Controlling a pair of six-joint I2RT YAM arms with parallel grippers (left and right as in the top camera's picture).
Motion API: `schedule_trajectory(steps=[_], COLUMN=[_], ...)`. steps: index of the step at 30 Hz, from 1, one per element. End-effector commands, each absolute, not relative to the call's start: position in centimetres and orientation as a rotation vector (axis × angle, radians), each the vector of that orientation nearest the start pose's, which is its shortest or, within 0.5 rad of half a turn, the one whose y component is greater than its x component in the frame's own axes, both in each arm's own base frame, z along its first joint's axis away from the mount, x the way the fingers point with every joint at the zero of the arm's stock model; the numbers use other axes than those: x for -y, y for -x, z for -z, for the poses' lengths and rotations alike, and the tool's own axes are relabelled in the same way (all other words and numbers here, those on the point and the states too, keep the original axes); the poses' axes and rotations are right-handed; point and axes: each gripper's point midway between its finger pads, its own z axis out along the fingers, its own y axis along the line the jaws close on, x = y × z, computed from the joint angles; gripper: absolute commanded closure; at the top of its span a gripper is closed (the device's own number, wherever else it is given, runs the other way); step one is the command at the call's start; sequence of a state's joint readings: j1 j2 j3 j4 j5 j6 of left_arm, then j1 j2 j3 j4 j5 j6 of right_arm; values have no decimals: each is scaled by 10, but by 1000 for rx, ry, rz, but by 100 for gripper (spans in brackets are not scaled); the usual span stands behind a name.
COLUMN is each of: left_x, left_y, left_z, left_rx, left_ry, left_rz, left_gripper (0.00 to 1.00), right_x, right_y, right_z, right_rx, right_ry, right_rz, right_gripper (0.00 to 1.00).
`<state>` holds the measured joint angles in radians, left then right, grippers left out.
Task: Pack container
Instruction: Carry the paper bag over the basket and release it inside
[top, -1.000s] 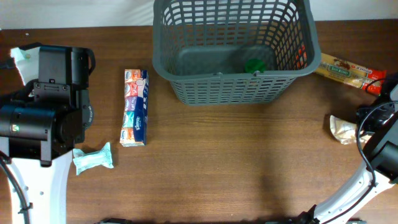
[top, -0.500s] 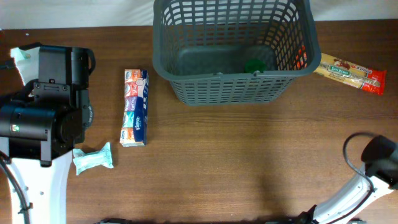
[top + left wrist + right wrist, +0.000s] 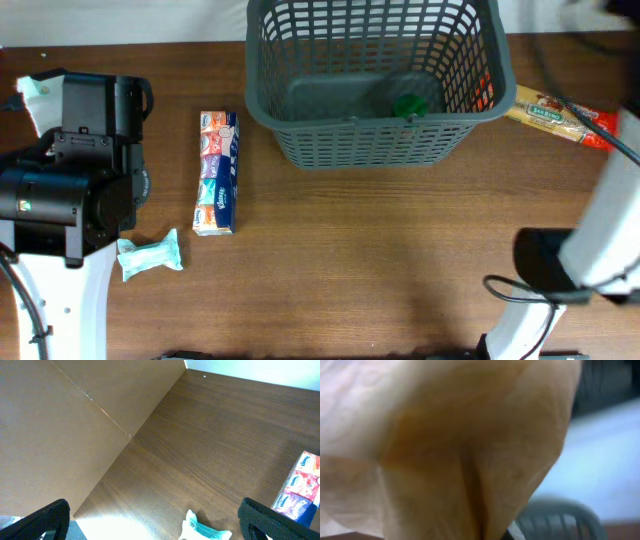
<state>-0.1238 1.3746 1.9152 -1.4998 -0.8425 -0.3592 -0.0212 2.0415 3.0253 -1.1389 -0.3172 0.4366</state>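
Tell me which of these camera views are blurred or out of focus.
Overhead: table sharp, only the right arm smeared by motion. Left wrist: sharp, with a bright glare patch on the table at the bottom edge. Right wrist: wholly out of focus, a pale crinkled packet filling the frame close to the lens.

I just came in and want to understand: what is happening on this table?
Two robot arms are packing a basket. The right arm is raised and blurred; a tan wrapper fills its wrist view, so the right claw, shut, seems to hold it. The left claw stands open and empty above the table. A green item already lies in the basket. A tissue pack, a teal packet and a snack bag lie outside it.
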Motion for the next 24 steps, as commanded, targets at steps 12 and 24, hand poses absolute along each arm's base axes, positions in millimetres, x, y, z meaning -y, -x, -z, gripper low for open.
schedule_trajectory(steps=[12, 24], left_x=[-98, -98], left_y=[-269, -269], left_z=[-396, -396], left_rx=[-2191, -2191], left_ry=[576, 576], left_rz=[-822, -822], left_gripper=[1, 1], right_x=[-60, -58], right_y=[-553, -536], right_z=[-295, -205], right_rx=[-2345, -2569], right_ry=[-146, -171], right_rz=[-243, -213], right_gripper=[96, 96])
